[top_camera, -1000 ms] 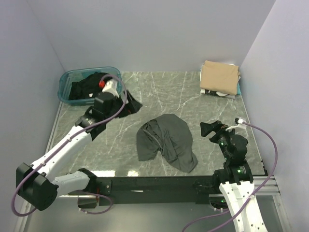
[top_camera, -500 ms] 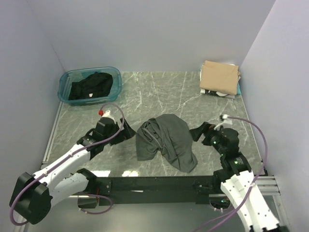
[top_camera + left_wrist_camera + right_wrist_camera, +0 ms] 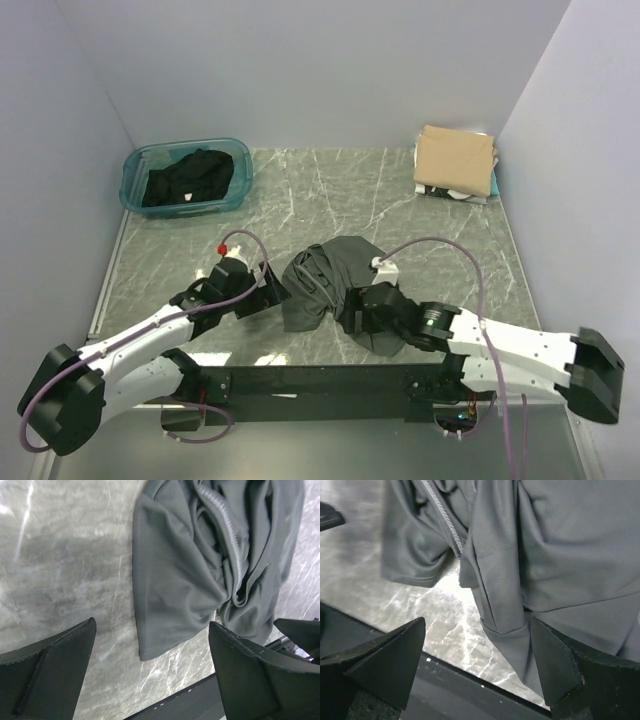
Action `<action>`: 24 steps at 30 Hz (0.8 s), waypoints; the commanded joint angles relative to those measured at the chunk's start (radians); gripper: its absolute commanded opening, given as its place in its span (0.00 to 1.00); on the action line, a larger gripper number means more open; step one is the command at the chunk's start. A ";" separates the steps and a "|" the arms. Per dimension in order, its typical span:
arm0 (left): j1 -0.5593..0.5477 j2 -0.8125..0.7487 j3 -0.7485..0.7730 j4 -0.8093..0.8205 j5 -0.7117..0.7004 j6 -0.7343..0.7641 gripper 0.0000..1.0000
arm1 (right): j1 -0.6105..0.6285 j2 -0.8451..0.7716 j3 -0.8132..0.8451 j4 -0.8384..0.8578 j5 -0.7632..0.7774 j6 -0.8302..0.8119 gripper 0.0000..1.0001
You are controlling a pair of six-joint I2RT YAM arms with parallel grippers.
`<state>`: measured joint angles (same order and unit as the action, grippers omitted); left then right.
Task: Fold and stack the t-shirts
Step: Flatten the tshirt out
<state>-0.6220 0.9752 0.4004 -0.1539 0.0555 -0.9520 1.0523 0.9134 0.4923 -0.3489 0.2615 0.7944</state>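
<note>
Charcoal t-shirt (image 3: 345, 285): crumpled mid-bench (image 3: 420, 230), between the two arms.
Left pincer (image 3: 268, 292): spread wide, low just beside the shirt's left edge; nothing is pinched.
Right pincer (image 3: 352, 314): spread, with the shirt's near hem seen between its fingers; no cloth is clamped.
Overhead view only: a black t-shirt (image 3: 185, 180) is shown in the teal tub (image 3: 135, 185); a folded tan t-shirt (image 3: 455, 155) is stacked far right upon white and teal cloth (image 3: 462, 195).
Both wrist views: the ribbed collar (image 3: 227, 527) is made out.
</note>
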 commanded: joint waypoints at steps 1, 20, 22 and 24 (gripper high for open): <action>-0.021 0.022 0.020 0.042 -0.022 -0.013 0.99 | 0.044 0.097 0.071 0.051 0.177 0.103 0.90; -0.107 0.197 0.069 0.103 -0.051 -0.033 0.99 | 0.043 0.348 0.184 -0.007 0.277 0.154 0.12; -0.123 0.227 0.078 0.111 -0.052 -0.034 0.99 | 0.041 0.319 0.203 -0.048 0.321 0.157 0.05; -0.134 0.250 0.094 0.112 -0.084 -0.034 0.95 | 0.035 0.260 0.218 -0.111 0.352 0.158 0.00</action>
<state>-0.7353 1.1923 0.4557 -0.0658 0.0147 -0.9813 1.0904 1.2568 0.6476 -0.3752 0.4988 0.9295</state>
